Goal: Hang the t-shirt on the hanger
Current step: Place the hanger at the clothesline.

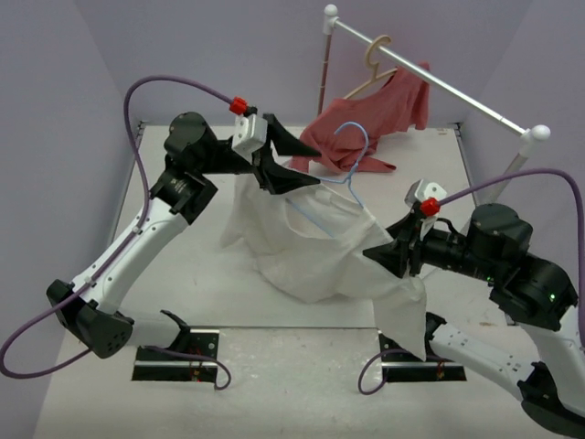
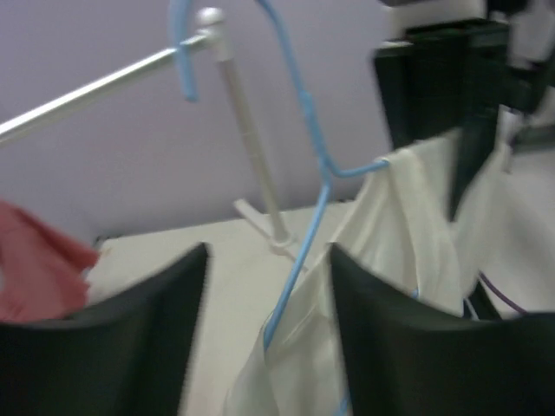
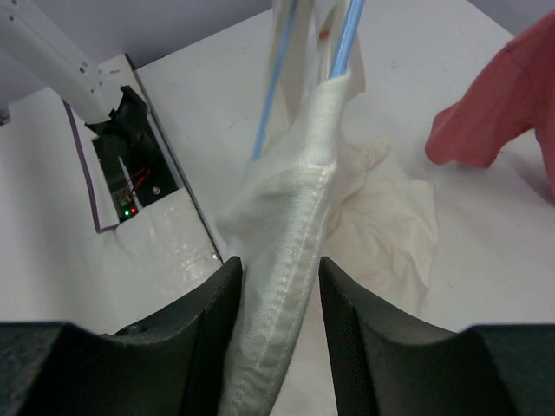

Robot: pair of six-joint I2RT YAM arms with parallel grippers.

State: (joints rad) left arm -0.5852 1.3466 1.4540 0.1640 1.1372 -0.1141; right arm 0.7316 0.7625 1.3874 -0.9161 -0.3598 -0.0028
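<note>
The right gripper [image 1: 388, 249] is clenching a thick seamed fold of the t-shirt [image 1: 311, 238]. In its wrist view the cloth [image 3: 286, 217] is filling the whole gap between the two black fingers [image 3: 186, 329] and running straight out ahead of them. The blue wires of the hanger [image 3: 347, 35] are showing just beyond the fingertips, inside the cloth.

The left gripper [image 1: 306, 169] is hanging higher, at the shirt's other top corner. Its jaws are standing apart, with one hanger wire [image 2: 303, 113] and some cloth [image 2: 408, 225] passing between them. They are opening, not pinching anything. The hook is rising above and ahead of those jaws.

From overhead, the shirt is stretching as a sagging sheet from one pair of jaws to the other, its lower part trailing onto the table [image 1: 183, 293]. The hanger [image 1: 352, 160] is sitting partly inside the shirt, hook free. Beyond the left jaws, a red shirt [image 1: 375, 123] is drooping from a beige hanger [image 1: 375, 57] on a white rail [image 1: 439, 82].
</note>
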